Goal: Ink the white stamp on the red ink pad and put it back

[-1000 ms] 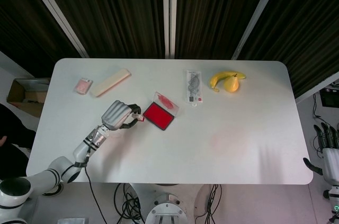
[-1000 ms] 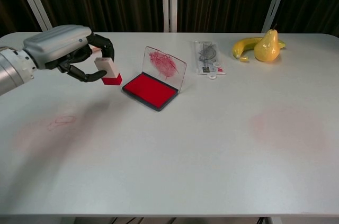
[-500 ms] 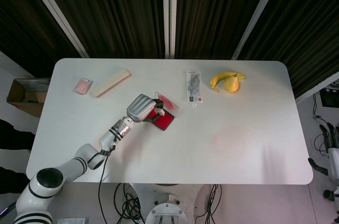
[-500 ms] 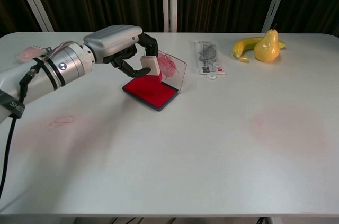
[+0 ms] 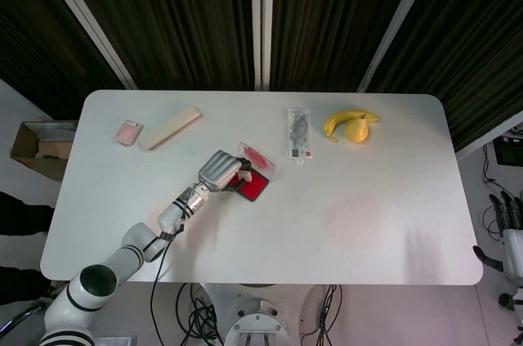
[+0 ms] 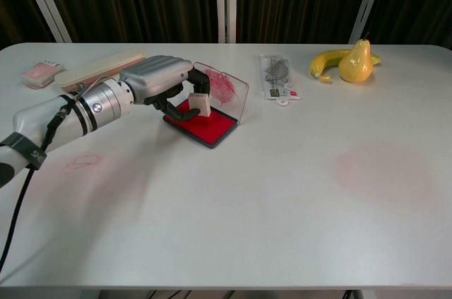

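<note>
My left hand (image 6: 161, 81) (image 5: 218, 169) holds the white stamp (image 6: 200, 104) (image 5: 243, 175) upright, with its base down on the red ink pad (image 6: 208, 126) (image 5: 253, 188). The pad's clear lid (image 6: 223, 88), smeared with red ink, stands open behind the stamp. My right hand (image 5: 510, 229) hangs off the table's right edge in the head view, far from the pad, with nothing in it and its fingers extended.
A packaged item (image 6: 277, 78) lies behind the pad. A banana (image 6: 326, 61) and a pear (image 6: 357, 62) sit at the back right. A pink item (image 6: 41, 72) and a long beige block (image 6: 95, 72) lie at the back left. Faint red marks (image 6: 82, 162) stain the table.
My left hand carried the stamp rightward from beside the pad to over it, then lowered it onto the red ink surface. The right hand stayed off the table's edge.
</note>
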Motion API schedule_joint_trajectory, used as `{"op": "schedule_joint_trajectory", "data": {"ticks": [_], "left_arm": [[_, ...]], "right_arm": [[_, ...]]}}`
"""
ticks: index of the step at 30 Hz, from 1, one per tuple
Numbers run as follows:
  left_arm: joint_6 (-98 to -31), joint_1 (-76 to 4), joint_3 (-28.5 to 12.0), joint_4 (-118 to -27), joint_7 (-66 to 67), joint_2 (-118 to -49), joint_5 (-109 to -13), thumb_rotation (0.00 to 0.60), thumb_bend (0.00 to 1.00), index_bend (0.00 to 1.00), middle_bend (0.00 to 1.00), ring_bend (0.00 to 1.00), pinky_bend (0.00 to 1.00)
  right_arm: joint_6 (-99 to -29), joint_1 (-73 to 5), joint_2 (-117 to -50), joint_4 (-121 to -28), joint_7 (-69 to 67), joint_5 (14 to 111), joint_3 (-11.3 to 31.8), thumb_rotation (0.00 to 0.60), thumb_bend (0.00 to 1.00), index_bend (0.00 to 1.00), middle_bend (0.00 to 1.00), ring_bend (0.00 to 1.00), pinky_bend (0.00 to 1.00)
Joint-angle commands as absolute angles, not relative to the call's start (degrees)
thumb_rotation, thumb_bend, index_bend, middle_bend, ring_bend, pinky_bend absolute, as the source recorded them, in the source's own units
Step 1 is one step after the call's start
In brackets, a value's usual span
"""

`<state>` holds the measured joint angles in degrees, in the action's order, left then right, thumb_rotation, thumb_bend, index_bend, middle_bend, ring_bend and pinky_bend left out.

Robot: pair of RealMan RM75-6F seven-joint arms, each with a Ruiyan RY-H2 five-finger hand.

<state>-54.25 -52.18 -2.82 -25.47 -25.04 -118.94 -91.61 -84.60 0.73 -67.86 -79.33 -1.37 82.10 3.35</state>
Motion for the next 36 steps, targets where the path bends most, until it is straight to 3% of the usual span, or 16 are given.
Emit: {"op": "schedule_joint_trajectory", "data": {"ticks": [1, 10, 19, 25, 36], "left_arm": [[-55.79, -52.21, -2.93, -25.32, -26.01, -118.89, -91.44, 0.600, 0.49, 0.63, 0.59, 0.93, 0.97], [-66.56, -50.09, -4.75, -34.75, -24.32, -110.12, -91.01, 0.600, 0.50, 0.63, 0.60, 0.92, 0.97], [-75.65, -34.14, 2.78, -48.50, -17.48, -99.24, -90.40, 0.600, 0.50, 0.64, 0.60, 0.93, 0.97], [-78.11, -26.69, 5.18, -46.65, -17.76, -98.56, -89.05, 0.600, 0.50, 0.64, 0.60, 0.93, 0.97], [-76.42, -25.36, 5.78, -42.99, -19.71, -100.80, -90.77, 0.600, 0.49, 0.64, 0.60, 0.93, 0.98]], "right_arm": [[-84.91, 0.82, -67.89, -79.31, -1.44, 82.14, 3.44, 0.600, 0.07, 0.00, 0.00, 0.00, 0.00], [-85.03, 0.56, -68.06, -79.40, -1.59, 82.47, 3.64, 0.600, 0.07, 0.00, 0.00, 0.00, 0.00], [-84.07, -0.34, -68.69, -78.55, -2.16, 83.15, 3.55, 0.600, 0.07, 0.00, 0.00, 0.00, 0.00], [-83.58, -0.56, -68.97, -78.38, -1.50, 83.21, 3.29, 0.600, 0.08, 0.00, 0.00, 0.00, 0.00], [-84.38, -0.18, -68.78, -79.33, -0.44, 83.54, 2.97, 0.600, 0.08, 0.00, 0.00, 0.00, 0.00]]}}
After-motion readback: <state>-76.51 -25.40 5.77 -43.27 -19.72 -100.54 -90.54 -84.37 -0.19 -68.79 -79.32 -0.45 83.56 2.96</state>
